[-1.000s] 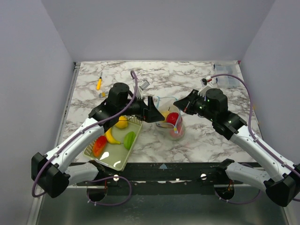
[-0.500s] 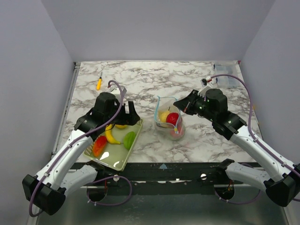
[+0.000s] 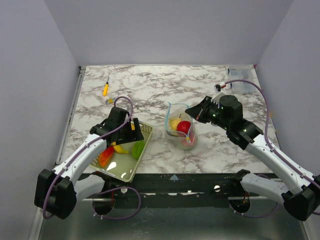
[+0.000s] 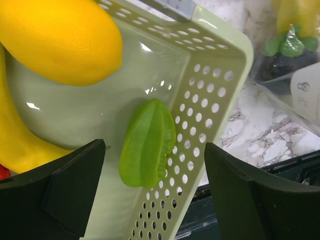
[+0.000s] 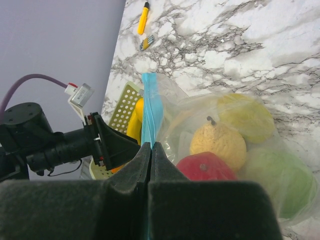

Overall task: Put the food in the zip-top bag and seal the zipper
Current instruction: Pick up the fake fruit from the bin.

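The clear zip-top bag stands mid-table with a yellow pear, a red fruit and green pieces inside. My right gripper is shut on its light-blue zipper and holds the rim up; it also shows in the top view. My left gripper is open and empty. It hangs over the pale green basket, its jaws either side of a green star fruit. A lemon and a banana lie beside it. An orange-red piece lies in the basket too.
The basket sits at the table's front left edge. A yellow pen-like item and a small clip lie at the back left. A clear box is at the back right corner.
My left gripper has pulled back from the bag's mouth to the left and come down over the basket. The right gripper and the bag have not moved.
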`<control>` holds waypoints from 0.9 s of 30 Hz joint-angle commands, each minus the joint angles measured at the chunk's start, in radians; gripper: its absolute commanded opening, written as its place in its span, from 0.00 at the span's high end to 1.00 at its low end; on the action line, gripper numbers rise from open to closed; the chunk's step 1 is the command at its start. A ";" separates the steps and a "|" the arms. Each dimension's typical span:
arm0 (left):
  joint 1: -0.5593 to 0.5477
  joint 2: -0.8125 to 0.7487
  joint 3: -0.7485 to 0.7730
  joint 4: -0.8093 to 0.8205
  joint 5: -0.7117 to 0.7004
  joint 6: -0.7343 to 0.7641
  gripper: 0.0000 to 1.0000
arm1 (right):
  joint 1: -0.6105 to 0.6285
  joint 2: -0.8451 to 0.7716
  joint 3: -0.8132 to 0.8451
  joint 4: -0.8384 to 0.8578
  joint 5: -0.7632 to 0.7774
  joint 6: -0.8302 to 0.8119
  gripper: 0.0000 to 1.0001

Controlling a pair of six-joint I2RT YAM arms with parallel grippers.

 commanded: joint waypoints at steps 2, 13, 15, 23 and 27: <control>0.021 0.059 -0.040 0.044 -0.015 -0.096 0.20 | 0.007 -0.016 -0.012 0.012 0.007 0.000 0.99; 0.022 0.064 -0.160 0.131 0.067 -0.137 0.33 | 0.006 -0.008 -0.011 0.015 0.008 0.001 0.99; 0.023 0.061 -0.178 0.150 0.074 -0.144 0.33 | 0.007 -0.003 -0.012 0.021 0.002 0.003 0.99; 0.023 0.119 -0.170 0.177 0.090 -0.135 0.41 | 0.007 0.003 -0.003 0.016 -0.001 0.002 0.99; 0.023 0.103 -0.150 0.152 0.085 -0.123 0.47 | 0.007 0.001 0.004 0.006 0.009 -0.003 0.99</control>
